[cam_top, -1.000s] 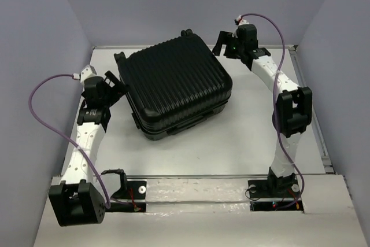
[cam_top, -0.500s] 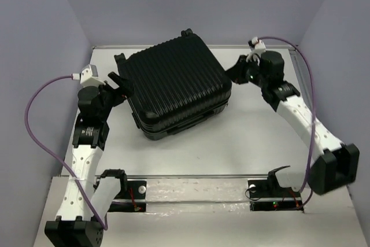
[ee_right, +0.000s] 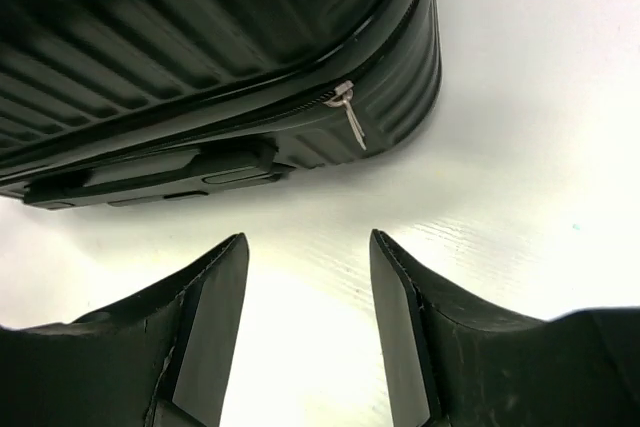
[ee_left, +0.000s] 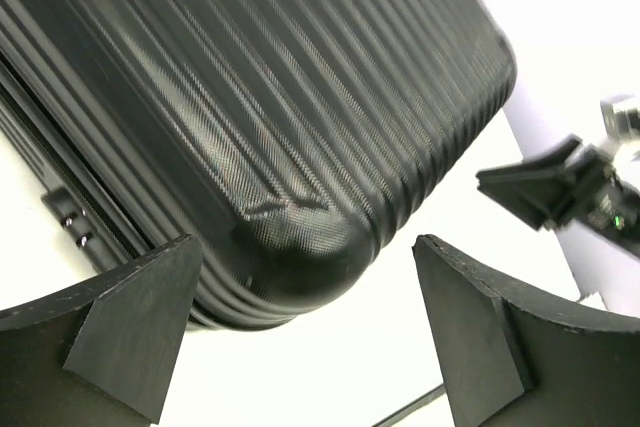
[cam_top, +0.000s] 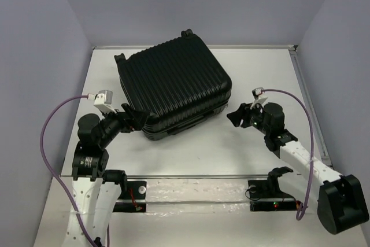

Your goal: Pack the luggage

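Both the left hand (cam_top: pixel 137 118) and right hand (cam_top: pixel 236 114) gape empty beside the closed black ribbed hard-shell suitcase (cam_top: pixel 173 85), flat on the white bench (cam_top: pixel 260 79); stiff, slick, probably heavy, so take its side handle (ee_right: pixel 190 173).

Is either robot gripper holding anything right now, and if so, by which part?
Nothing is held. The left gripper is open, facing a corner of the black ribbed hard-shell suitcase; the right gripper is open, facing its zipper edge.

A white table (cam_top: pixel 254 154) carries the closed luggage (cam_top: pixel 173 85).
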`<state>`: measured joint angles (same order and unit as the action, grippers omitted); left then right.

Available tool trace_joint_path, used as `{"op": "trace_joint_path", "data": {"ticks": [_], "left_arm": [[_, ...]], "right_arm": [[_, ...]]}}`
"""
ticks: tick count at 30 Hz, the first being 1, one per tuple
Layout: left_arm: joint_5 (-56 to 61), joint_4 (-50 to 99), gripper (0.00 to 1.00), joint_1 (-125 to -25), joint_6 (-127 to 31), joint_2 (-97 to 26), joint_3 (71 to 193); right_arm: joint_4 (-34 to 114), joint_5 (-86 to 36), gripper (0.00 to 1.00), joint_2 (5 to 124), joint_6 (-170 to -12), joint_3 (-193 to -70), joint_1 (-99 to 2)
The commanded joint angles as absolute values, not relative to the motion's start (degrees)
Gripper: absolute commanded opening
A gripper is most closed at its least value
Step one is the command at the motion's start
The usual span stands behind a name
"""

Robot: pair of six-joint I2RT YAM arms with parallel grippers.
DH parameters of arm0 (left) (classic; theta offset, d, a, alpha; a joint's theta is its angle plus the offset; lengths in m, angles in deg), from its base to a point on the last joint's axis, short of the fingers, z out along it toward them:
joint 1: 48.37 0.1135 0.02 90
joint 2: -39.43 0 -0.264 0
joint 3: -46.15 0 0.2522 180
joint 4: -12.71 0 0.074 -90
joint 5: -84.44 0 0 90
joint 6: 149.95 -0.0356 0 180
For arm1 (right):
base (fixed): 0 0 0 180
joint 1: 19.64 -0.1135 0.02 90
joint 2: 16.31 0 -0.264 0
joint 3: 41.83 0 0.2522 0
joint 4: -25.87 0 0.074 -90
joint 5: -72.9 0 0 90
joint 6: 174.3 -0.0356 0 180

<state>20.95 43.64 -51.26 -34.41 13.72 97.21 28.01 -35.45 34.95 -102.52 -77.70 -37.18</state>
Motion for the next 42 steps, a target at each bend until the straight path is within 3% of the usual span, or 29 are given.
{"op": "trace_joint_path", "data": {"ticks": [1,7,17,30,38,41,42], "left_arm": [[24.68,46.59,0.99,-51.36,-38.76,11.06,98.32],[26.08,47.04,0.99,-51.71,-40.70,10.07,98.06],[28.63,44.84,0.99,-52.59,-40.26,7.18,97.53],[28.54,43.53,0.99,-55.13,-40.70,2.96,97.53],[27.67,39.75,0.99,-60.14,-38.94,1.73,97.00],[27.75,39.75,0.99,-60.14,-38.86,2.25,97.09],[27.84,39.74,0.99,-60.23,-38.85,2.43,97.18]], "right_arm": [[14.16,-37.14,0.57,41.07,-100.22,-80.19,-36.08],[5.71,-42.40,0.57,48.71,-99.60,-80.02,-34.76],[3.06,-44.44,0.48,57.77,-96.88,-84.67,-33.53],[1.05,-45.93,0.42,62.17,-96.78,-86.88,-33.00],[-0.71,-43.91,0.21,64.46,-96.87,-87.23,-33.00],[-0.71,-42.68,0.07,65.42,-96.87,-87.75,-33.00],[-0.89,-42.85,0.07,65.43,-96.87,-87.93,-33.00]]}}
